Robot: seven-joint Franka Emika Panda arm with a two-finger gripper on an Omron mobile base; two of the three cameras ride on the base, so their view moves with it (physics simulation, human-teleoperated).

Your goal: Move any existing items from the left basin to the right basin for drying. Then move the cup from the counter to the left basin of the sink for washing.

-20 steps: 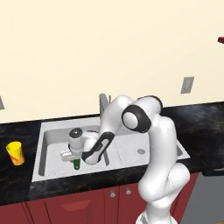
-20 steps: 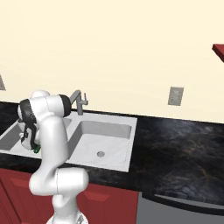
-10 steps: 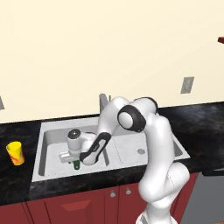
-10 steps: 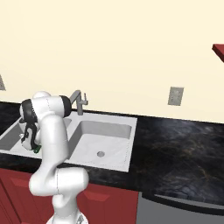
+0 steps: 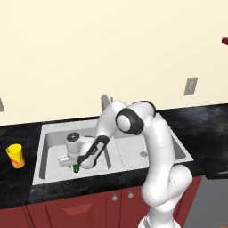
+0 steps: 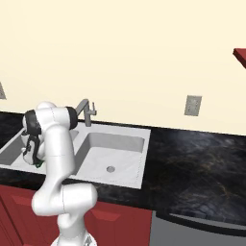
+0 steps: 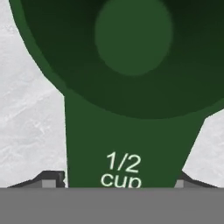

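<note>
Spanning the width of the kitchen: black speckled glossy stone counter [image 5: 26, 187] over dark red cabinets [image 5: 67, 209], cream wall behind with a grey outlet plate [image 5: 190, 86].

Set into the counter: grey stainless steel double-bowl sink [image 5: 42, 176] with central divider and grey upright faucet [image 6: 86, 109] at its back edge.

Left basin [image 5: 52, 141]: rectangular grey steel bowl. The white robot arm [image 5: 156, 151] bends over the divider and reaches down into it, toward its front edge.

Right basin [image 6: 115, 153]: matching rectangular grey steel bowl, round drain [image 6: 111, 169] in its floor, nothing else seen in it.

Small bright yellow tumbler cup [image 5: 15, 156] with a red-orange mark: upright on the counter, left of the sink, well apart from the arm.

Dark green scoop-like utensil [image 7: 131, 87], round cup-shaped head on a tapering handle printed "1/2 cup": lying on the left basin floor near the front edge, seen as a small green spot under the hand in the left base view [image 5: 76, 168]. In the hand view the handle runs down between the fingers, head farthest from the camera.

Gripper [image 7: 120, 181]: low in the left basin, directly over the utensil handle. Fingertips [image 7: 51, 178] stand apart, one just beside each edge of the handle; whether they touch it cannot be told.
</note>
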